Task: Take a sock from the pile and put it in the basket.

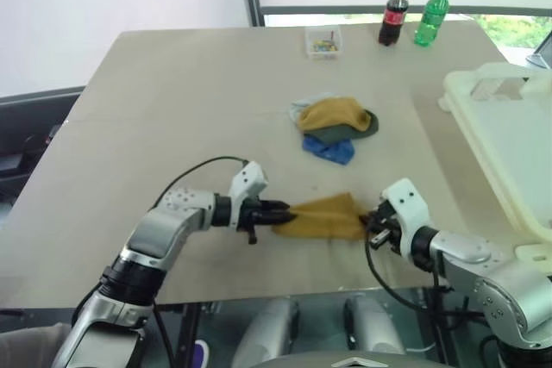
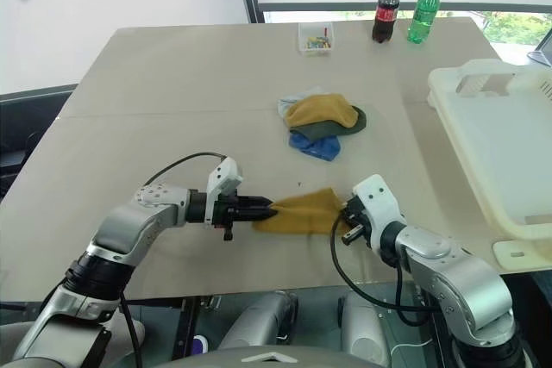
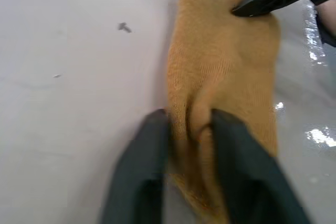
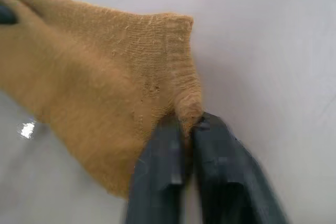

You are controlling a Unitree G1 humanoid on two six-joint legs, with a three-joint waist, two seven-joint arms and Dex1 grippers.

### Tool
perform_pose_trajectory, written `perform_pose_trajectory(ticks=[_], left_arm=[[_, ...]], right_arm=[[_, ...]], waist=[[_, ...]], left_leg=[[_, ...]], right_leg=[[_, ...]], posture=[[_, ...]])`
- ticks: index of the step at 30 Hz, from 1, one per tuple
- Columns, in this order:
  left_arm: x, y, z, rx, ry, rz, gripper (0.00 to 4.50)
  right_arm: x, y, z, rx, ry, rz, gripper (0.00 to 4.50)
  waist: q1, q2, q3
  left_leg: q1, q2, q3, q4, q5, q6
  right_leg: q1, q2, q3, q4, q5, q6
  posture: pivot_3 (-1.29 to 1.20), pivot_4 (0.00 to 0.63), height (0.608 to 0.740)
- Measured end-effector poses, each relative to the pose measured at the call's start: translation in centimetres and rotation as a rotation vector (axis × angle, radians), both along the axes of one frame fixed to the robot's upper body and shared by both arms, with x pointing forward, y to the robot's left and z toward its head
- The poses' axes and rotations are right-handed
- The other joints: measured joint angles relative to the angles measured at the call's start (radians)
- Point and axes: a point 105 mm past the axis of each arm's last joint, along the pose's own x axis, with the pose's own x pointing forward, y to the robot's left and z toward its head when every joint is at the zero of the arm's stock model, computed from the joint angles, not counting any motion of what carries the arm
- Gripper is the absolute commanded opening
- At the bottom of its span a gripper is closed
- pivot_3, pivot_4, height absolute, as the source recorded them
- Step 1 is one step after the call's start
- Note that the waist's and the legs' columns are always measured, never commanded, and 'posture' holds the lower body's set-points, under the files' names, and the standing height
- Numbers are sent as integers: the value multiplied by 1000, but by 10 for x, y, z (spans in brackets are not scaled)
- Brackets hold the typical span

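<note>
Beige table (image 1: 172, 101) under a window, white wall behind.

Open table (image 1: 172, 109) stretches left of the pile (image 1: 336, 127); the basket (image 1: 509, 144) walls off the right edge, bottles (image 1: 414, 15) crowd the far side

I count one mustard-yellow sock (image 1: 326, 216) held between my two grippers, and a pile (image 1: 336, 127) where I make out four more: one mustard, one dark green, one blue, one pale grey-blue. There are two bottles at the far edge, a cola bottle (image 1: 394, 14) and a green bottle (image 1: 432, 14), plus one small clear box (image 1: 323, 41). I see one cream-white basket (image 1: 509, 140) and two grippers.
</note>
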Motion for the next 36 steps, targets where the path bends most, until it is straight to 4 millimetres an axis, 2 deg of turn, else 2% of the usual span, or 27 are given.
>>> perform_pose_trajectory(ticks=[1,3,7,12,17,21,23,26,31,33,35,36], left_arm=[[1,-1,1,-1,-15,2,2988],[4,-2,2,-5,-49,24,3990],[11,4,9,-26,-97,73,3990],[15,-1,14,-67,-132,79,3990],[19,-10,2,-26,-172,81,3990],[25,-14,-1,13,-249,65,3990],[27,-16,-1,-14,-250,76,3990],[30,-18,7,-94,-249,102,3990],[36,-9,31,-215,-296,160,3990],[37,-4,38,-246,-312,192,3990],[37,0,43,-263,-332,217,3990],[37,1,45,-264,-342,231,4046]], right_arm=[[0,0,0,-2,-2,1,2201],[0,-2,1,-8,-7,0,3196],[2,-5,6,-1,-43,2,3196],[3,-5,15,19,-95,42,3196],[7,-5,18,16,-133,43,3196],[10,-7,6,-27,-117,36,3196],[11,-7,5,-28,-132,32,3196],[16,-2,16,29,-184,25,3196],[33,6,52,84,-336,44,3196],[44,9,59,93,-371,47,3196],[65,13,65,79,-409,34,3196],[84,14,70,48,-437,18,2972]], waist=[[0,0,0],[1,0,0],[1,0,0],[2,0,0],[1,-1,0],[3,0,0],[4,0,0],[2,-1,0],[-2,-1,0],[-2,-1,0],[-6,-1,0],[-6,-1,0]], left_leg=[[0,0,0,0,0,0],[0,0,0,0,0,0],[0,0,0,1,0,0],[0,0,0,1,0,0],[0,0,0,1,0,0],[0,0,0,1,0,0],[0,0,0,1,0,0],[0,0,0,1,0,0],[0,0,0,1,0,0],[0,0,0,1,1,-1],[0,0,2,1,2,-4],[1,0,2,1,2,-4]], right_leg=[[0,0,0,0,0,0],[0,0,0,0,0,0],[0,0,0,0,0,0],[0,0,0,0,0,0],[0,0,0,0,0,0],[0,0,0,0,0,0],[0,0,0,0,0,0],[0,0,0,0,0,0],[0,2,0,0,0,0],[0,2,0,0,0,0],[0,2,1,1,0,0],[0,2,2,1,0,0]], posture=[[0,150,740],[0,150,740],[0,150,740],[0,150,740],[0,150,740],[0,150,740],[0,150,740],[0,150,740],[0,150,740],[0,150,740],[0,150,740],[0,150,740]])
